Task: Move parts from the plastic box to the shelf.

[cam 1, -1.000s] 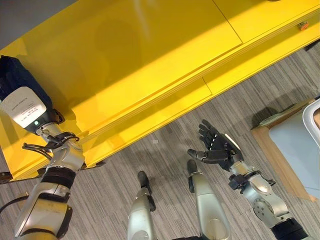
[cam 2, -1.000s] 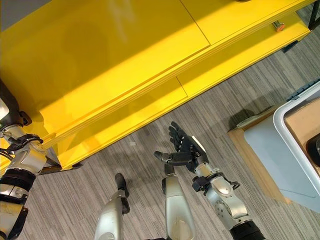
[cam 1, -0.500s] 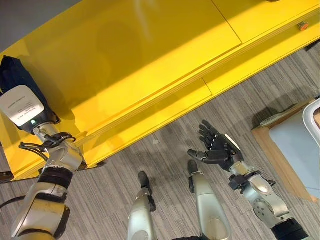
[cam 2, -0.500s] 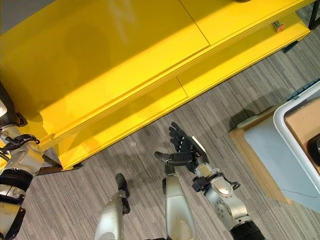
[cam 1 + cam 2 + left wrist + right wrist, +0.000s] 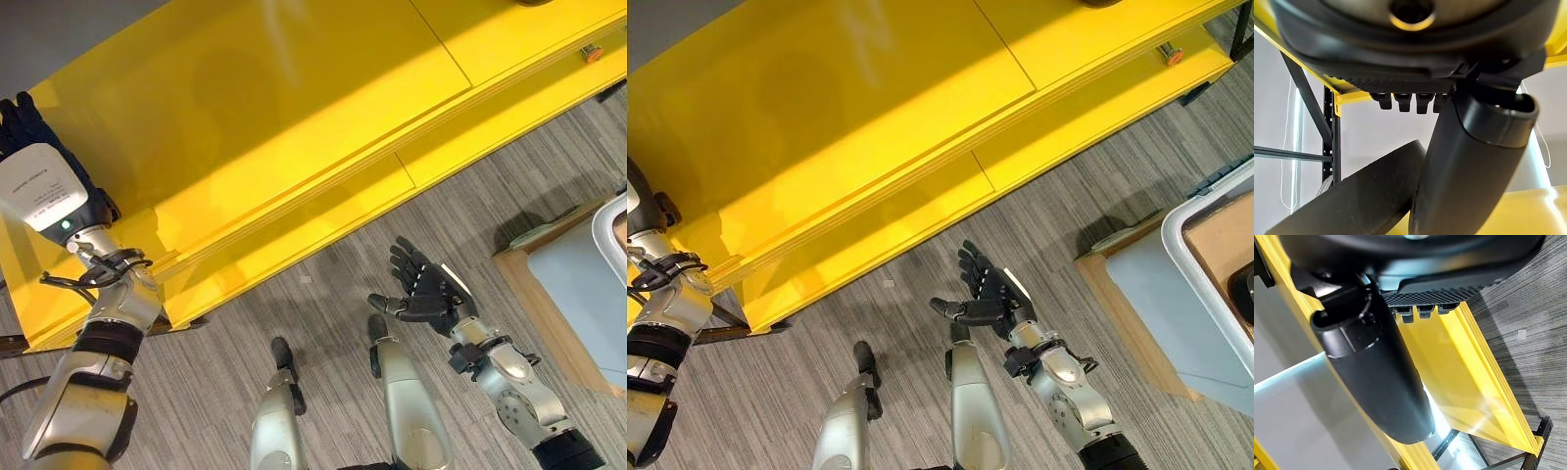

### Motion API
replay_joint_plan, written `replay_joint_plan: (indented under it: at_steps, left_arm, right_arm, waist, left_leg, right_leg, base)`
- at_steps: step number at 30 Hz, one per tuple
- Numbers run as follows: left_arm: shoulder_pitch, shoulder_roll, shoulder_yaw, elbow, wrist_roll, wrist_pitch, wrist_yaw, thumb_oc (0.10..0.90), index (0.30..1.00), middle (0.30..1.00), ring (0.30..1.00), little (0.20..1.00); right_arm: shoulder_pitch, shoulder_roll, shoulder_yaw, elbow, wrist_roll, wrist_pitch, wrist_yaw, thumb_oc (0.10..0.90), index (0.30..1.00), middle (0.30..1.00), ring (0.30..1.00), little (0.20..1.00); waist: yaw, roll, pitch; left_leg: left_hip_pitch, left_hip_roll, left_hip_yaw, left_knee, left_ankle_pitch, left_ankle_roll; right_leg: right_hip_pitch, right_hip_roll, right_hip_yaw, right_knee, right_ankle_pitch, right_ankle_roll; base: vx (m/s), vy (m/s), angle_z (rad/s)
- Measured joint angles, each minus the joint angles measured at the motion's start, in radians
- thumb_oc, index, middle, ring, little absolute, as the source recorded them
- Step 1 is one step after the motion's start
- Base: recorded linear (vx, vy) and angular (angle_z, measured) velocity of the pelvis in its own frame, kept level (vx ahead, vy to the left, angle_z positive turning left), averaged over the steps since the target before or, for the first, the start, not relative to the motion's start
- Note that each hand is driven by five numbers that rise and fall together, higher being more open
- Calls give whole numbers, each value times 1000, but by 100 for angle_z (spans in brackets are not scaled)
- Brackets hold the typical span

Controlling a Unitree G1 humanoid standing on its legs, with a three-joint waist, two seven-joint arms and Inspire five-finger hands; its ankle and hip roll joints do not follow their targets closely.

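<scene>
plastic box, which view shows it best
The right eye view: the plastic box sits at the right edge, showing its white rim, pale wall and part of the inside. The left eye view catches just a sliver of its rim and wall at the right edge. The wrist views look at the yellow shelf instead.

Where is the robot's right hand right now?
The right hand hangs open and empty over the grey floor, low on the robot's right, between the yellow shelf and the plastic box.
</scene>
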Motion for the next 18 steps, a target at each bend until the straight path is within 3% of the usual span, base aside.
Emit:
replay_joint_plan:
  at_steps: [9, 18]
  left_arm:
    - [0, 0, -1, -7, 37, -63, 0, 900, 1000, 1000, 1000, 1000]
    - [14, 0, -3, -33, 37, -71, -2, 900, 1000, 1000, 1000, 1000]
  right_arm:
    - [1, 0, 1, 0, 10, -1, 0, 900, 1000, 1000, 1000, 1000]
    - [2, 2, 2, 0, 10, -2, -1, 900, 1000, 1000, 1000, 1000]
  waist:
    - [-1, 0, 0]
    - [0, 0, 0]
  left_leg:
    - [6, 2, -1, 1, -1, 0]
    - [5, 2, -1, 1, -1, 0]
  right_leg:
    - [14, 1, -3, -15, 3, 5]
    - [16, 1, -3, -19, 5, 5]
  base:
    - [0, 0, 0]
    - [0, 0, 0]
